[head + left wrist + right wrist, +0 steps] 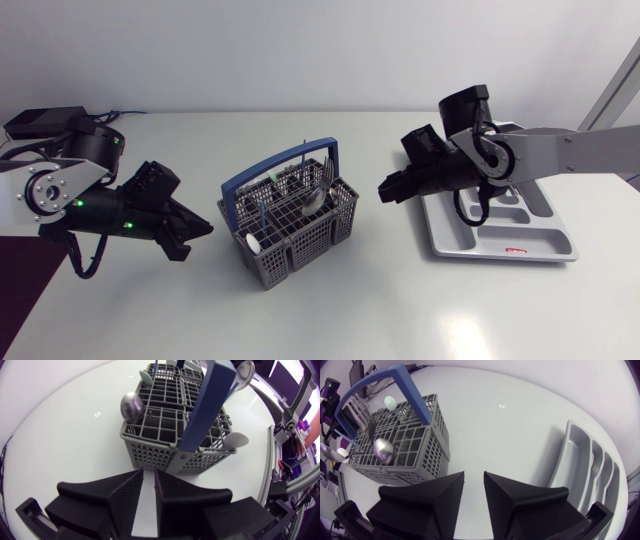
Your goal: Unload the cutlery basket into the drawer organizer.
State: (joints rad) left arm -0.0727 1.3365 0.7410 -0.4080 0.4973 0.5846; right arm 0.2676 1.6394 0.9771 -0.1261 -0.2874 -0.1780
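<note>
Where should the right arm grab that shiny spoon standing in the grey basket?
Likely its bowl end, from above: the spoon stands bowl-up, handle sunk in the basket grid, so only that top is free.

From where I stand, the grey plastic lattice cutlery basket [300,250] sits upright near the middle of the table, its blue arched handle [270,163] raised over it. Metal spoons [313,198] stick up from its compartments, bowls uppermost (a pale-ended piece [254,241] leans at the near corner). Well to its right, the light grey plastic drawer organizer [545,238] with long compartments lies flat.
</note>
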